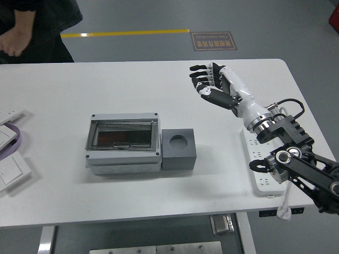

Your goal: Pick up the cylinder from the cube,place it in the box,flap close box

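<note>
A grey box (pixel 124 145) with its clear flap lid down lies at the table's middle. A reddish cylinder (pixel 109 138) shows through the lid inside it. A grey cube (pixel 178 150) with an empty round socket on top stands against the box's right side. My right hand (pixel 207 84) is open and empty, fingers spread, well to the upper right of the cube and apart from it. My left arm is out of view.
A white power strip (pixel 263 168) with a coiled cable lies at the right under my right arm. White switch plates (pixel 11 170) lie at the left edge. A person (pixel 32 26) stands at the far left corner, hands off the table.
</note>
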You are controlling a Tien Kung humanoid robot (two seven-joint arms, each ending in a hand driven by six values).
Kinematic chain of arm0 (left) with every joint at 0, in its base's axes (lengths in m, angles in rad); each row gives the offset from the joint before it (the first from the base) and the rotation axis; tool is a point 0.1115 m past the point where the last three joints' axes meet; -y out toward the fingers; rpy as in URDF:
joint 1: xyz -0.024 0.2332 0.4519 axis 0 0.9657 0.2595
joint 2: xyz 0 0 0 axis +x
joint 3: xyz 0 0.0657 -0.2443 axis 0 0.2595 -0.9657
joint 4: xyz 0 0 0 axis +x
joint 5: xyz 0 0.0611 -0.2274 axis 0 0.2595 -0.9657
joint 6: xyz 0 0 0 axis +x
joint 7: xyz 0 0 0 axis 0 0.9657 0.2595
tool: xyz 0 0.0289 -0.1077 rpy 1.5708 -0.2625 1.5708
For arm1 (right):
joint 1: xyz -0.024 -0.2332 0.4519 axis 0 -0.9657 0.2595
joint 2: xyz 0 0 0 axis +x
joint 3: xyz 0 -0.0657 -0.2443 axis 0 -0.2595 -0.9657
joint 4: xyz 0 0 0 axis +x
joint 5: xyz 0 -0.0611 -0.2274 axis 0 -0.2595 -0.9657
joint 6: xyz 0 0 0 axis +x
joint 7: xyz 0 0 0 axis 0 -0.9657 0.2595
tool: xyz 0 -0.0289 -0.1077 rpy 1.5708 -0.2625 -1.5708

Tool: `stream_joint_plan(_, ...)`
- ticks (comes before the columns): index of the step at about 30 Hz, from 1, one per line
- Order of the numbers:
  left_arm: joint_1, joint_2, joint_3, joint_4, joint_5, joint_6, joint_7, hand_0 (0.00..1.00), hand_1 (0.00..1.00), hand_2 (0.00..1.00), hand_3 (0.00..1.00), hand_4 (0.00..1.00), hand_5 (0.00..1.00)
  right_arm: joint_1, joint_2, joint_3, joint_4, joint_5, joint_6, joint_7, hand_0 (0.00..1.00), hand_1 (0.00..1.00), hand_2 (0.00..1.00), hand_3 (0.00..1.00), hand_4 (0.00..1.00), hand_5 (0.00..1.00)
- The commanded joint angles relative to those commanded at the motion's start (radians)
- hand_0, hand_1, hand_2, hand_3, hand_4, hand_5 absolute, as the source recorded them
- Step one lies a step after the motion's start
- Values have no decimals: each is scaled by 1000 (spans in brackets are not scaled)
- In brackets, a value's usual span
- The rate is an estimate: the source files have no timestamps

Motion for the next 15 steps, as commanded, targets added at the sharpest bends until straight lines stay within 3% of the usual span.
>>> stream_joint_plan(7,-7,0,-1,2,5,-4,-4,574,566,558,616,667,253,-69,34,65,-27,143,-51,128,713,644,655,673,560,219)
stream_joint_plan(15,-21,3,20,14,-32,-10,-7,574,565,555,616,667,252,-105,27,128,-23,146,-107,176,715,653,661,692,602,205)
